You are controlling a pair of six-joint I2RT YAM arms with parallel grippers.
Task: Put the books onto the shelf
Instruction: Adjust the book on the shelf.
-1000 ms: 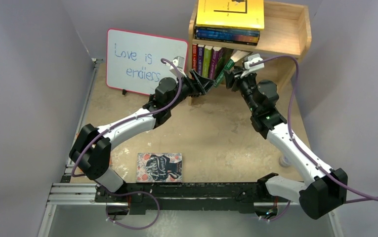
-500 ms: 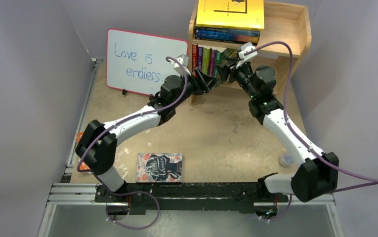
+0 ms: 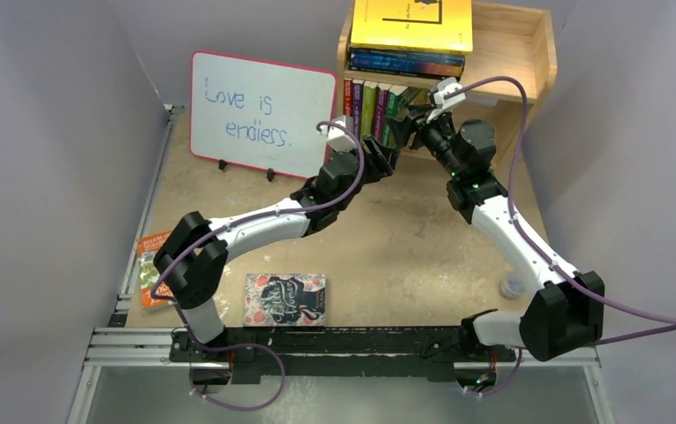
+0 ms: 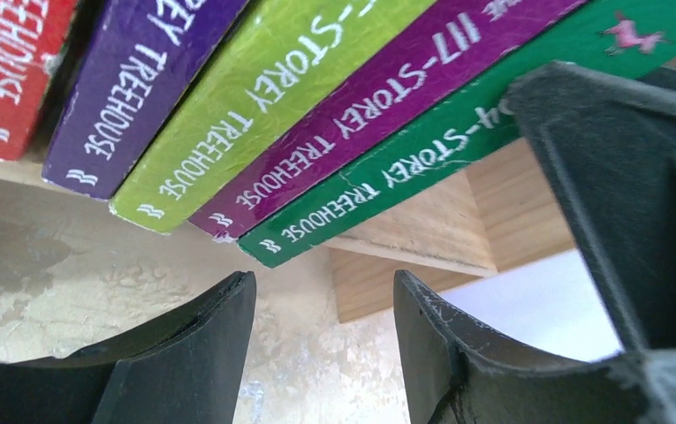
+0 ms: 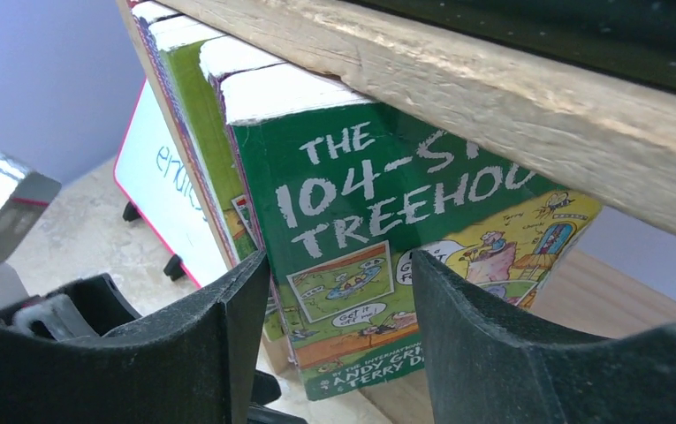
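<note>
— Where are the books now?

— Five stand in a row on the lower tier of the shelf (image 3: 537,53): red, dark purple, lime, magenta, and the green book (image 5: 378,238) last, at the right end. A yellow book (image 3: 412,22) lies on a flat stack on the upper tier. The floral book (image 3: 285,299) lies on the surface (image 3: 405,238), near the arm bases, and an orange book (image 3: 153,265) lies at the left edge.

— And the end effectors?

— Both are at the standing row. The left end effector (image 4: 321,340) has its fingers apart, below the spines, holding nothing. The right end effector (image 5: 338,336) is spread too, at the green cover; whether it touches, I cannot tell.

— Anything else?

— A pink-edged whiteboard (image 3: 259,110) stands left of the shelf.
</note>
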